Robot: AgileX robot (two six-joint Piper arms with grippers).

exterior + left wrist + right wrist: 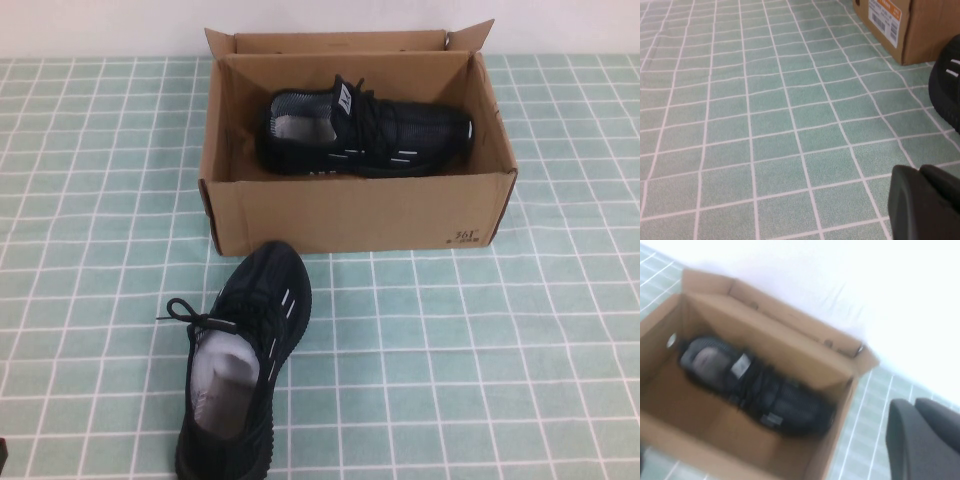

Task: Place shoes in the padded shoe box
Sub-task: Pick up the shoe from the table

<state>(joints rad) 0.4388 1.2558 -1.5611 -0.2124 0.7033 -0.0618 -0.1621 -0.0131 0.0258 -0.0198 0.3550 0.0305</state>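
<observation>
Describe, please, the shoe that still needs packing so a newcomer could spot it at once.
Start at the open cardboard shoe box at the back of the green checked tablecloth. Just in front of its near wall lies a black sneaker, toe toward the box. Unlike its twin, the sneaker in the box, it sits outside on the cloth.
</observation>
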